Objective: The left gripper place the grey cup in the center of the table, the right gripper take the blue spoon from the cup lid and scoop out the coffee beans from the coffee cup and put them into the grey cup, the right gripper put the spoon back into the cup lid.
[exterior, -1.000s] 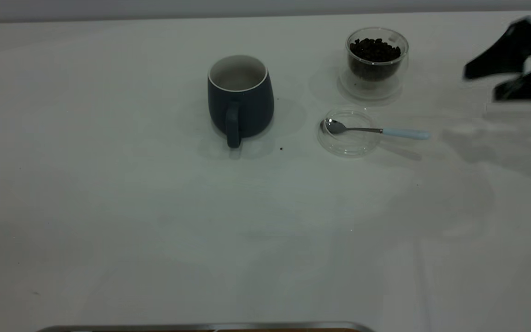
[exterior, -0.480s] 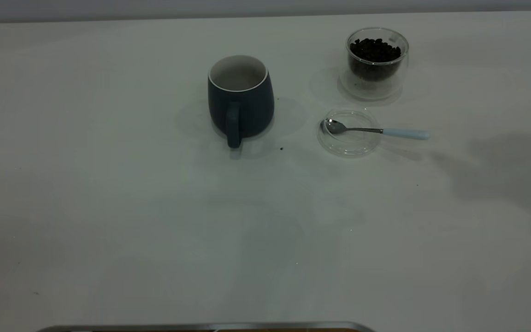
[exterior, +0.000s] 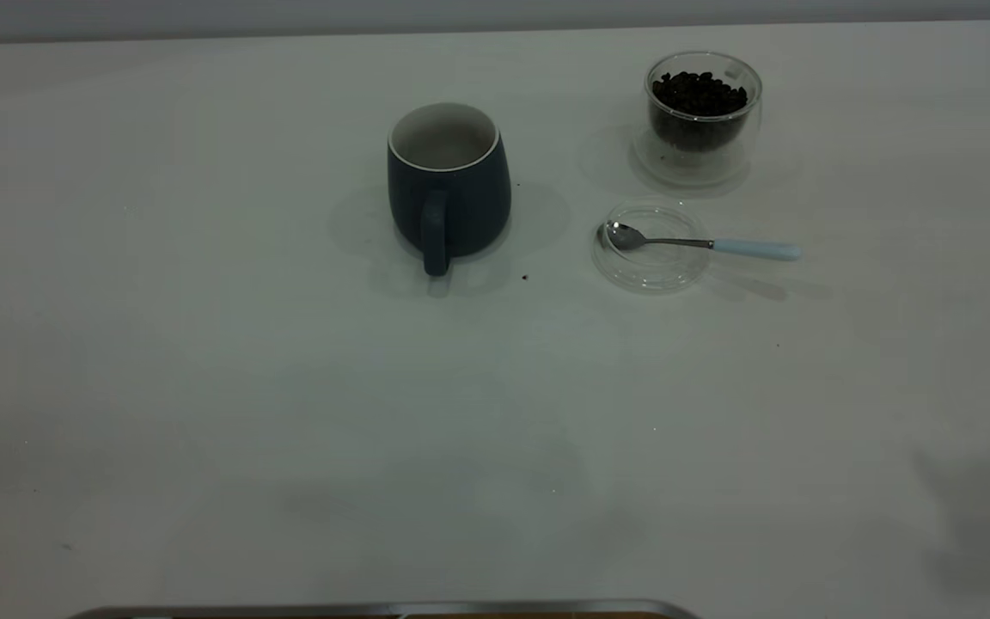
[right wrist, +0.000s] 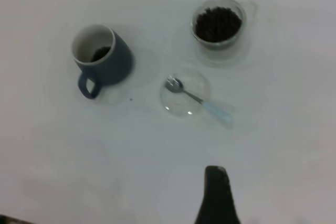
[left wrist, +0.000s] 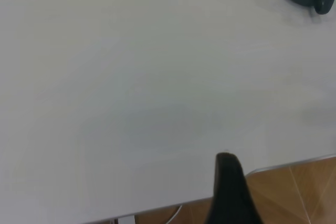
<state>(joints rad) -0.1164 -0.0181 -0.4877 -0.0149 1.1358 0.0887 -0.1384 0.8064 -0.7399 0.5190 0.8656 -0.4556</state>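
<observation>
Table (exterior: 203, 387): grey cup (exterior: 449, 185) upright, beans inside; coffee cup (exterior: 701, 112) of coffee beans (exterior: 699, 93); blue spoon (exterior: 701, 244) across cup lid (exterior: 650, 258); jaws' spread cannot be told

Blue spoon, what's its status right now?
Pale-blue-handled metal spoon resting in clear glass lid. Dark beans visible inside grey mug. Both grippers off the objects. Nothing in the way.

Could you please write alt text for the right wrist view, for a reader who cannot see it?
Seen from above on a white table: a grey cup with some dark beans in its bottom, a clear coffee cup full of coffee beans, and a blue spoon with its bowl in a glass cup lid. One dark fingertip of the right gripper pokes in at the frame's edge.
</observation>
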